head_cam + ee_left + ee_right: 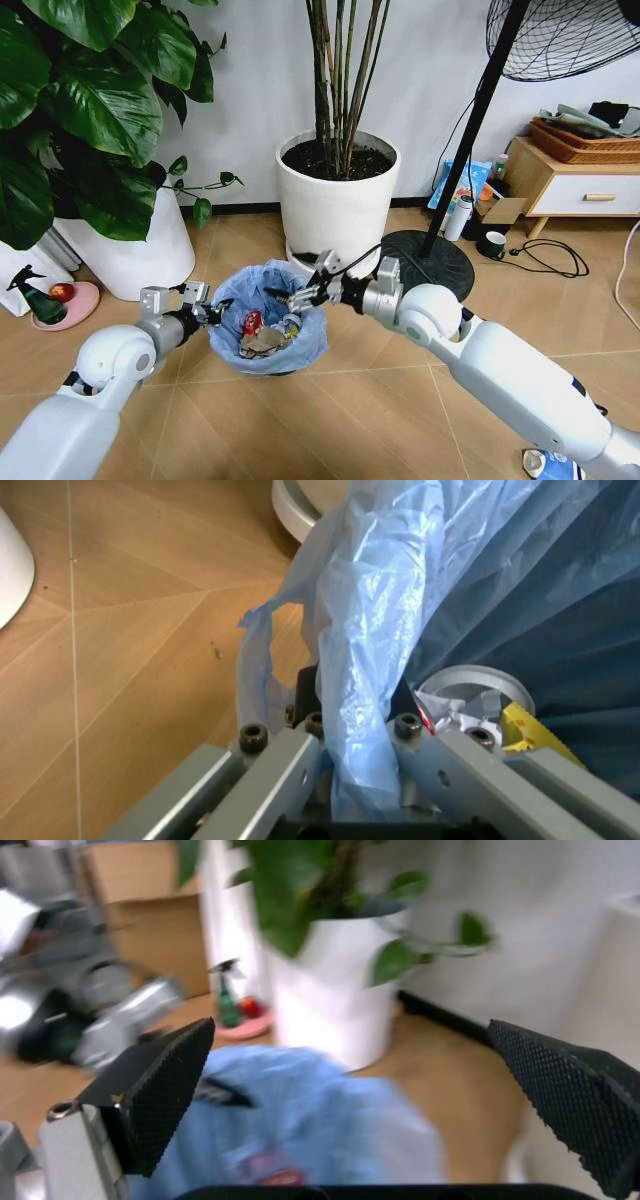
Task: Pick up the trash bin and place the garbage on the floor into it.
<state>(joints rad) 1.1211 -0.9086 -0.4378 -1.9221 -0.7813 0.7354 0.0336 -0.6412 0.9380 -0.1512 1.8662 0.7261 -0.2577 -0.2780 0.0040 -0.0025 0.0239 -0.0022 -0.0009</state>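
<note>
Fingers (290,769) of the left gripper (212,312) are clamped on the rim of the small round dark trash bin (268,318), pinching the crinkled light-blue plastic bag (380,630) folded over it, one finger outside the wall and one inside; the bin sits between the two arms, over the wooden floor (330,410), in front of the big white plant pot with thin bare stems (335,200); whether it touches the floor I cannot tell. Inside lies the garbage (265,335): a crushed red can (252,321), brown crumpled paper, a white disc (470,694), a yellow wrapper (530,731). Over the bin's far rim hangs the right gripper (300,297), its black textured fingers (160,1091) spread wide apart with nothing between them; the right wrist view looks down on the blue bag past them.
</note>
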